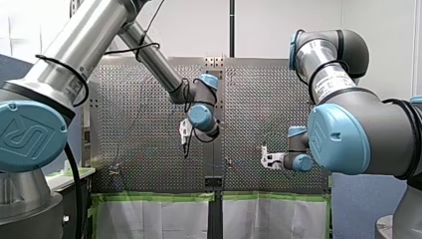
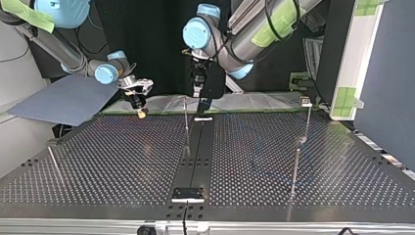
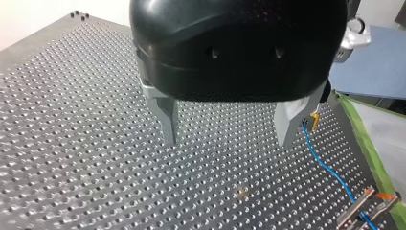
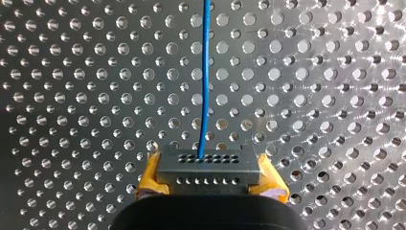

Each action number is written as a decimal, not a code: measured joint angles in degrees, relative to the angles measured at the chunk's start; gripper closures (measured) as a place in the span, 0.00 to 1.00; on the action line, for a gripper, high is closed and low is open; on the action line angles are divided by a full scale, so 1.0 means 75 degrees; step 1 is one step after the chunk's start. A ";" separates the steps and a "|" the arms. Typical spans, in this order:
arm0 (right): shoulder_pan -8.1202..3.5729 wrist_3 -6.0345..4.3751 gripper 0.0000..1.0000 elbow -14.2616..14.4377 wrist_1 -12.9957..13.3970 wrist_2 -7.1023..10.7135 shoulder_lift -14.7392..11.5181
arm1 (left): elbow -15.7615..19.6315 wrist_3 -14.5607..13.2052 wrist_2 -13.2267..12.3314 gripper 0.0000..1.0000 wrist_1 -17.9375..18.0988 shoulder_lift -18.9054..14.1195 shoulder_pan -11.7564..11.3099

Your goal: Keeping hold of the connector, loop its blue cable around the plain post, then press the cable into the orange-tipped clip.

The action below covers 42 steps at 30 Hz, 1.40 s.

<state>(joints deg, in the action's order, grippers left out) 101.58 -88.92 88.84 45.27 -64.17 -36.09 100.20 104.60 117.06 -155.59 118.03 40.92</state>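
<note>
In the right wrist view my right gripper (image 4: 210,179) is shut on a dark grey connector (image 4: 209,165), with a yellow pad on each side of it. The blue cable (image 4: 206,72) runs straight ahead from the connector, over the perforated board. In the left wrist view the cable (image 3: 330,170) leads from the yellow-padded right gripper (image 3: 313,120) to the orange-tipped clip (image 3: 378,203) near the board's taped edge. My left gripper (image 3: 227,142), black with metal fingers, hangs open above the bare board with nothing between them. A thin upright post (image 2: 186,125) stands near the board's middle.
A black strip (image 2: 198,147) runs down the middle of the perforated board (image 2: 122,161). More thin rods stand at the top view's right (image 2: 306,120) and left (image 2: 54,164). A blue-grey panel (image 2: 63,100) lies beyond the board, and green tape (image 1: 159,197) lines its edge.
</note>
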 joint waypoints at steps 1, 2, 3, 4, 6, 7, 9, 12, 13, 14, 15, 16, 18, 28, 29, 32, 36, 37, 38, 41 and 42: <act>0.0002 0.0001 1.00 0.0001 0.0000 0.0000 0.0000 | 0.0097 0.0004 0.0001 0.00 -0.0004 -0.0096 0.0004; 0.0004 0.0002 1.00 0.0002 0.0000 0.0000 0.0000 | 0.0172 0.0006 0.0003 0.00 -0.0005 -0.0170 0.0004; 0.0005 0.0003 1.00 0.0002 0.0000 0.0000 0.0000 | 0.0242 0.0008 0.0003 0.00 -0.0006 -0.0242 0.0004; 0.0005 0.0004 1.00 0.0002 0.0000 -0.0001 0.0000 | 0.0335 0.0014 0.0005 0.00 -0.0008 -0.0333 0.0004; 0.0007 0.0005 1.00 0.0000 0.0000 0.0000 0.0000 | 0.0475 0.0027 0.0014 0.00 -0.0008 -0.0475 0.0005; 0.0008 0.0006 1.00 0.0000 0.0000 0.0000 0.0000 | 0.0574 0.0034 0.0019 0.00 -0.0005 -0.0574 0.0006; 0.0009 0.0006 1.00 0.0002 -0.0005 0.0000 0.0000 | 0.0718 0.0040 0.0012 0.00 0.0003 -0.0718 0.0007; 0.0012 0.0006 1.00 0.0002 -0.0012 0.0000 0.0000 | 0.0944 0.0044 -0.0007 0.00 0.0019 -0.0943 0.0008; 0.0012 0.0008 1.00 0.0003 -0.0016 0.0000 0.0000 | 0.1030 0.0048 -0.0011 0.00 0.0024 -0.1030 0.0008; 0.0013 0.0011 1.00 0.0003 -0.0022 0.0000 0.0000 | 0.1100 0.0053 -0.0016 0.00 0.0028 -0.1098 0.0008; 0.0015 0.0013 1.00 0.0004 -0.0025 0.0000 0.0000 | 0.1166 0.0061 -0.0025 0.00 0.0033 -0.1166 0.0008; 0.0015 0.0013 1.00 0.0003 -0.0028 0.0000 0.0000 | 0.1258 0.0072 -0.0051 0.00 0.0045 -0.1257 0.0009; 0.0015 0.0017 1.00 0.0002 -0.0032 0.0000 0.0000 | 0.1405 0.0093 -0.0101 0.00 0.0068 -0.1403 0.0010; 0.0014 0.0029 1.00 0.0002 -0.0035 0.0000 0.0000 | 0.2247 0.0147 -0.0207 0.00 0.0316 -0.2245 0.0014; 0.0014 0.0029 1.00 0.0001 -0.0036 0.0000 0.0000 | 0.2313 0.0151 -0.0209 0.00 0.0358 -0.2311 0.0015; 0.0018 0.0030 1.00 0.0002 -0.0035 0.0000 0.0001 | 0.2533 0.0187 -0.0237 0.00 0.0522 -0.2530 0.0013; 0.0020 0.0030 1.00 0.0000 -0.0035 0.0000 0.0000 | 0.2821 0.0325 -0.0421 0.00 0.0783 -0.2820 -0.0014; 0.0021 0.0030 1.00 0.0000 -0.0035 0.0000 0.0001 | 0.2912 0.0401 -0.0502 0.00 0.0877 -0.2912 -0.0029; 0.0022 0.0030 1.00 0.0001 -0.0035 0.0000 0.0001 | 0.2984 0.0463 -0.0566 0.00 0.0944 -0.2983 -0.0041; 0.0027 0.0030 1.00 0.0005 -0.0035 0.0000 0.0000 | 0.3223 0.0651 -0.0780 0.00 0.1182 -0.3222 -0.0066; 0.0028 0.0030 1.00 0.0004 -0.0036 0.0000 0.0000 | 0.3298 0.0687 -0.0820 0.00 0.1254 -0.3297 -0.0071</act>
<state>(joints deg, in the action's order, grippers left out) 101.79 -88.70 88.87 45.00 -64.17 -36.09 124.94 109.75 110.91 -146.19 93.31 40.39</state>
